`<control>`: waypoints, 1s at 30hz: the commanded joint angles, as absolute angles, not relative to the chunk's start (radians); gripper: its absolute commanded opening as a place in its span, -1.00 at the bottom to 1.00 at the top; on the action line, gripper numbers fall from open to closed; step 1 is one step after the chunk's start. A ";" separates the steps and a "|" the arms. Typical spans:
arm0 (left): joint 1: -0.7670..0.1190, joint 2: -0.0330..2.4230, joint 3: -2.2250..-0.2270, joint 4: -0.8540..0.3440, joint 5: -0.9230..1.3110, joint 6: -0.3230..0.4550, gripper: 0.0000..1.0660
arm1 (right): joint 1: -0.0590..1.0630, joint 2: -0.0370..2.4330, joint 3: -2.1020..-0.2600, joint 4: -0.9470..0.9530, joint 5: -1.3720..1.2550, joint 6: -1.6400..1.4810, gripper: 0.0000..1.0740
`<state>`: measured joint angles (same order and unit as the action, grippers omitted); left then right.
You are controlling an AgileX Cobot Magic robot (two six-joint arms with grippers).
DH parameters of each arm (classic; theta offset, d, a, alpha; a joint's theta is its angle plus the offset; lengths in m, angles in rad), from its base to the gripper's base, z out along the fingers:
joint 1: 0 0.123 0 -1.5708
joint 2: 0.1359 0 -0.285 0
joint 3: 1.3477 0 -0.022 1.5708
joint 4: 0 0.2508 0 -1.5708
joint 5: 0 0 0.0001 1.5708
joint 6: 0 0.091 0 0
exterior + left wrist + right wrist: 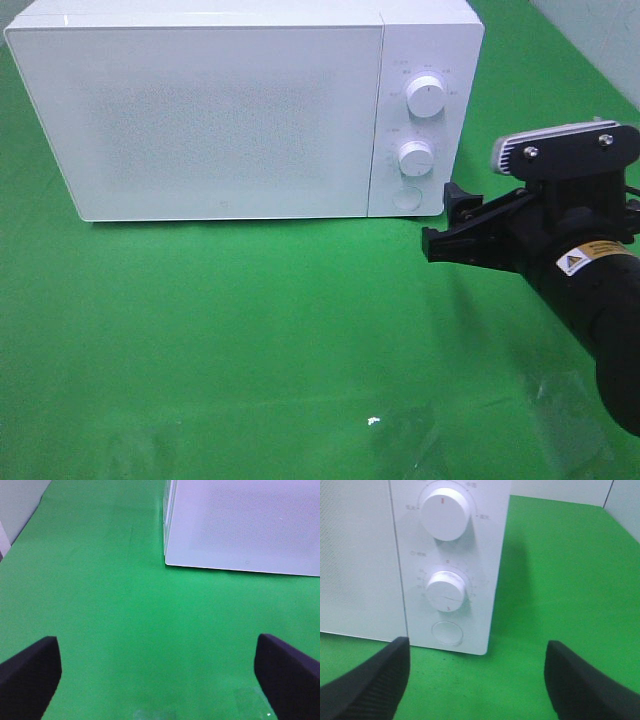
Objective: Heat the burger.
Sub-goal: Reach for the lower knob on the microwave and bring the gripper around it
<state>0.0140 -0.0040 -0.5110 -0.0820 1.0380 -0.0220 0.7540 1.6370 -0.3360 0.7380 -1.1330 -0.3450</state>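
The burger is out of view in every frame. A white microwave [200, 120] stands at the back of the green table with its door shut; it also shows in the left wrist view [240, 525]. My right gripper [442, 220] hovers open just right of and in front of the control panel, holding nothing. In the right wrist view its open fingers [477, 680] face the lower knob [446, 591] and the round button [446, 632]. My left gripper [157, 675] is open and empty over bare green cloth, short of the microwave's front left corner.
The panel carries an upper knob [427, 96], a lower knob [415, 157] and a round button [406, 197]. Green cloth [250, 340] covers the table in front of the microwave. A small white speck [373, 420] lies near the front edge.
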 commanded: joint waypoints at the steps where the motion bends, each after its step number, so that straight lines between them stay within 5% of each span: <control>1: 0.015 -0.029 -0.509 -0.081 1.031 -0.024 0.84 | 0.777 1.658 -0.371 0.741 -1.159 -0.363 0.32; 9: 0.015 -0.029 -0.509 -0.082 1.031 -0.024 0.84 | 0.803 1.748 -0.490 0.944 -1.148 -0.374 0.32; 15: 0.015 -0.029 -0.509 -0.082 1.031 -0.024 0.84 | 0.803 1.803 -0.532 0.934 -1.157 -0.369 0.46; 30: 0.015 -0.029 -0.509 -0.082 1.031 -0.024 0.84 | 0.755 1.937 -0.667 0.854 -1.151 -0.356 0.42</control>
<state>0.0140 -0.0040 -0.5110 -0.0820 1.0380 -0.0220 0.7630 1.9340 -0.6560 0.8700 -1.1520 -0.3620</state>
